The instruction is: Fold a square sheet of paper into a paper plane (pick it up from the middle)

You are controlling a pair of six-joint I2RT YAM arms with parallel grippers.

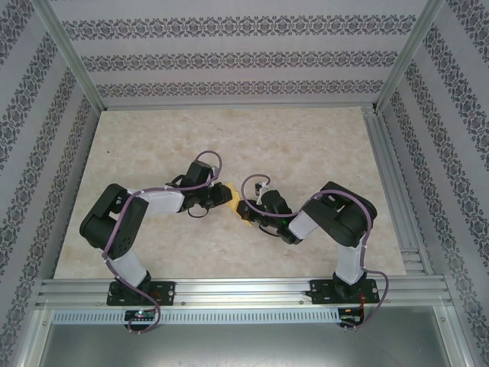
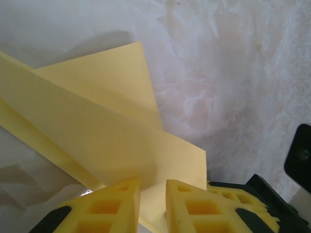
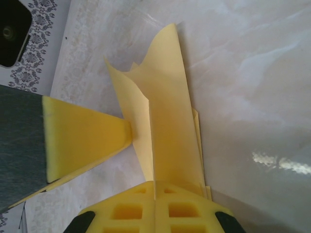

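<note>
From above, my left gripper (image 1: pixel 220 196) and right gripper (image 1: pixel 250 215) meet at the folded yellow paper (image 1: pixel 233 202) on the table (image 1: pixel 306 145). Left wrist: fingers (image 2: pixel 116 206) sit close on both sides of the paper; I cannot tell if they pinch it. Right wrist: fingers (image 3: pixel 131 212) squeeze the paper tight.

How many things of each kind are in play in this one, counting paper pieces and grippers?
yellow folded paper: 1
grippers: 2 (left gripper, right gripper)
Total: 3
</note>
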